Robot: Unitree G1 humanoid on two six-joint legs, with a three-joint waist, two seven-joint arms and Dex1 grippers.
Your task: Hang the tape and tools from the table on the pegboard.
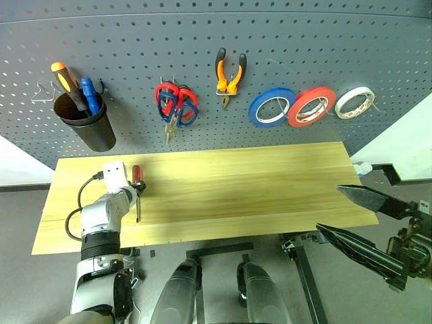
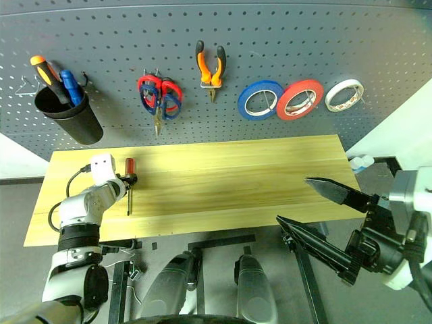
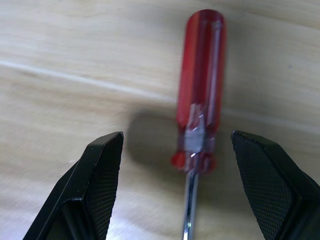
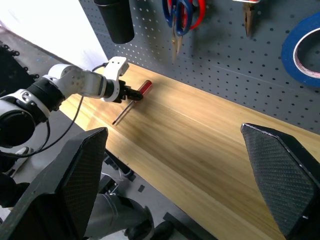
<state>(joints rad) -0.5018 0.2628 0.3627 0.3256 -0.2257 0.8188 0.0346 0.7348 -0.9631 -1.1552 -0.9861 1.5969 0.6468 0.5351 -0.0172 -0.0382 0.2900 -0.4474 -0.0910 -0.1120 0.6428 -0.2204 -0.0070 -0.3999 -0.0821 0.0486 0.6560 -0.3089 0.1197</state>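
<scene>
One tool lies on the counter (image 1: 270,189): the red-handled screwdriver (image 1: 137,189), at the left of the frame in the head views, handle toward the pegboard (image 1: 283,47) and shaft pointing at the near edge. It sits well in from the counter's left end and short of the front edge, with bare light wood stretching across the middle and right of the frame.

The left gripper (image 3: 175,190) hovers over it, its fingers (image 3: 100,175) spread to either side of the spot where handle meets shaft, neither pad touching. At the lower right of the frame, past the counter's near right corner, the right gripper (image 1: 351,216) hangs off the surface, fingers spread wide with nothing between them.

Along the top of the frame the pegboard carries the rest. A black cup (image 1: 88,125) at upper left holds an orange screwdriver (image 1: 67,81) and a blue screwdriver (image 1: 90,94). To its right hang the red-handled scissors (image 1: 177,104) overlapping a second, darker pair that I cannot make out clearly, then the orange-and-black pliers (image 1: 229,74) at top centre. Further right hang three rolls in a row: a blue roll (image 1: 271,106), the red tape roll (image 1: 311,106) and a white roll (image 1: 354,102). Grey floor (image 1: 20,223) shows beyond the counter's left end.
</scene>
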